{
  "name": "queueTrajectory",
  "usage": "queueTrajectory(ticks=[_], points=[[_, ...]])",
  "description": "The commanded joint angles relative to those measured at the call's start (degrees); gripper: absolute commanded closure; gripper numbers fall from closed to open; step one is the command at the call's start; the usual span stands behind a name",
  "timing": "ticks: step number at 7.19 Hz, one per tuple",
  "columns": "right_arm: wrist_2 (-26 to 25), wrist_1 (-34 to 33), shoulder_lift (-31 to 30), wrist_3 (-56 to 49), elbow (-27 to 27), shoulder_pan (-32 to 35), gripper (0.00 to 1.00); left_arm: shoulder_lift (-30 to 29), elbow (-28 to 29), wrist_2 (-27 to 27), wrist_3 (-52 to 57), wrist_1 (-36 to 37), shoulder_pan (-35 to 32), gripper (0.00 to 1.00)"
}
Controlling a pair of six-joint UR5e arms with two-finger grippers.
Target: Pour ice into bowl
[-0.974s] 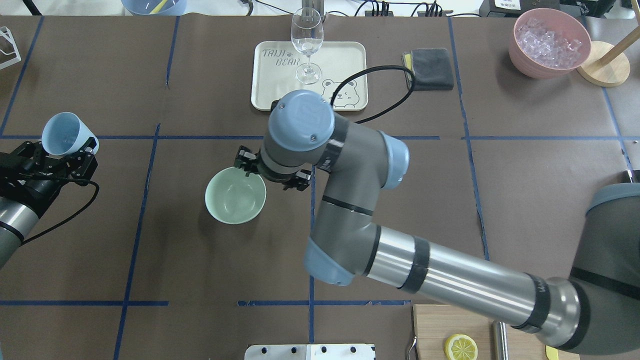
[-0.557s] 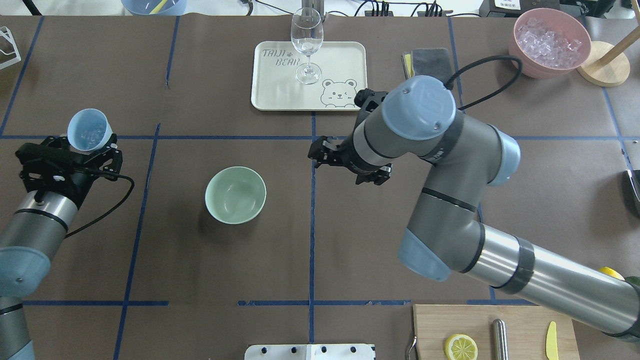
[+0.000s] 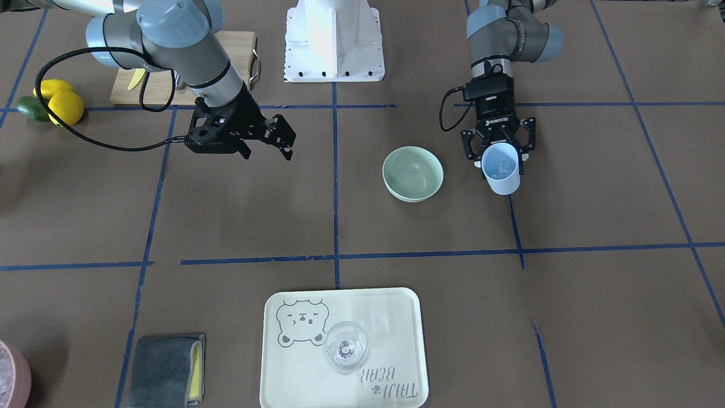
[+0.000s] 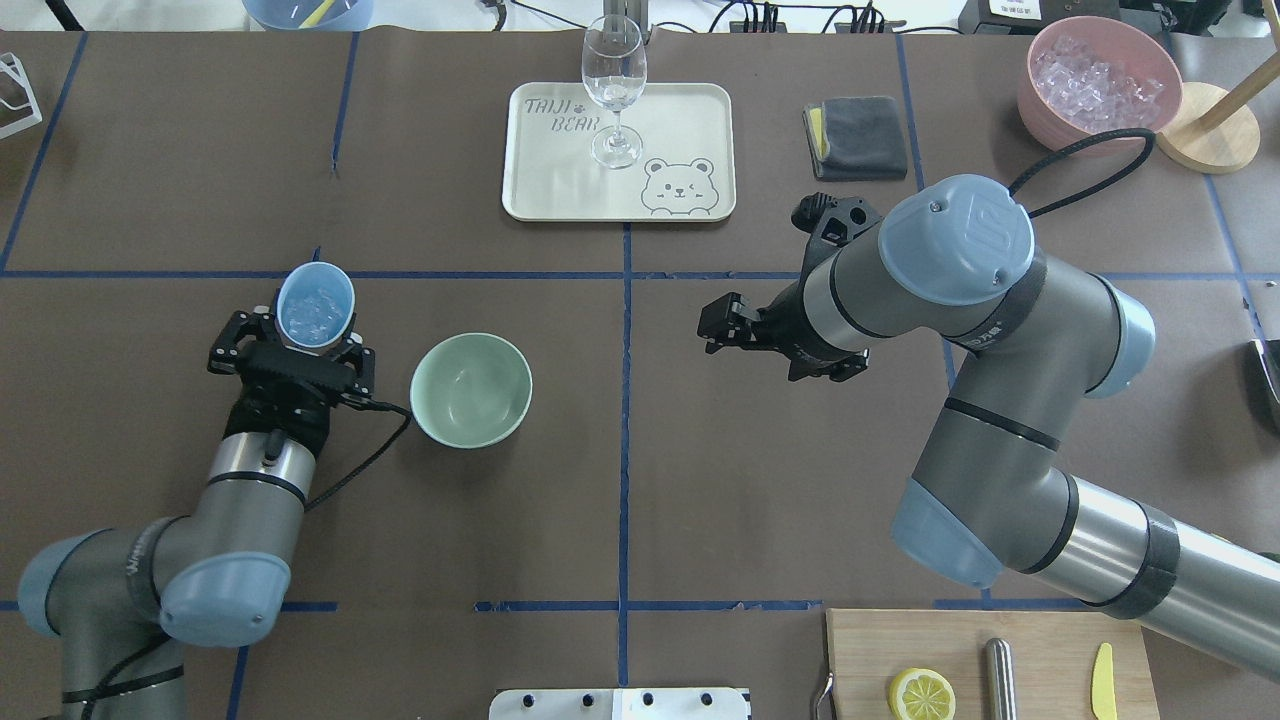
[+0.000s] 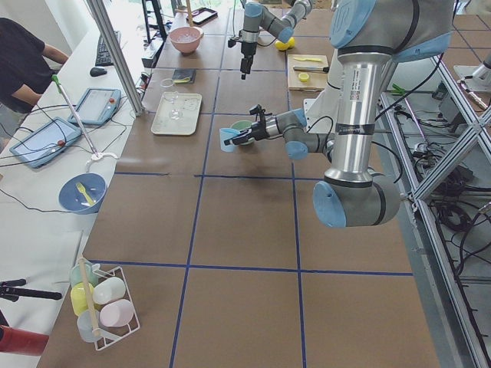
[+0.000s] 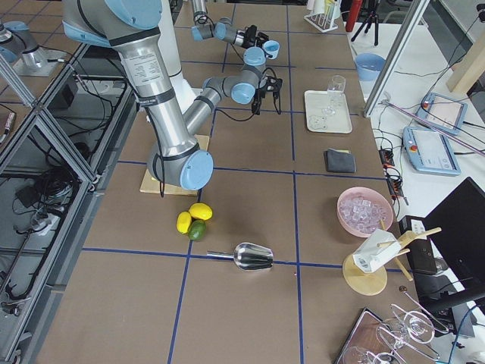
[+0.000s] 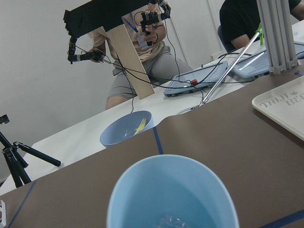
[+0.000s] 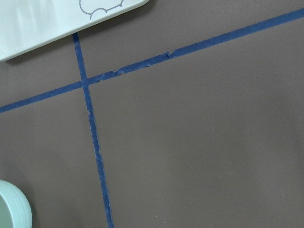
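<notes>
The pale mint-green bowl [image 4: 471,390] stands empty left of the table's middle; it also shows in the front view [image 3: 413,173] and at the bottom left corner of the right wrist view [image 8: 12,209]. My left gripper [image 4: 312,330] is shut on a light blue cup [image 4: 315,300], held upright just left of the bowl and apart from it. Several small clear ice cubes [image 4: 312,312] lie in the cup's bottom, also seen in the left wrist view [image 7: 171,221]. My right gripper [image 4: 722,328] is open and empty, right of the bowl over bare table.
A cream tray [image 4: 560,190] with a wine glass [image 4: 613,90] sits at the back centre. A grey cloth [image 4: 855,137] and a pink container [image 4: 1040,110] of whitish cubes lie at the back right. A cutting board [image 4: 900,640] is at the front right.
My left arm has carried the cup rightward to beside the bowl and kept it upright. My right arm has drawn away from the bowl's rim to the right.
</notes>
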Motion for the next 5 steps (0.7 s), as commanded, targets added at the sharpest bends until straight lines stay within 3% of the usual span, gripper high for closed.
queueTrajectory(ticks=[1,5], points=[[-0.2,0.2,-0.1,-0.3,-0.2,0.0,0.00,-2.7,0.0,6.4,1.5,9.3,4.1,1.00],[-0.3,0.3,-0.1,-0.3,-0.4,-0.3,0.00,-4.8,-0.6,8.0,25.0,10.0,4.2,1.00]])
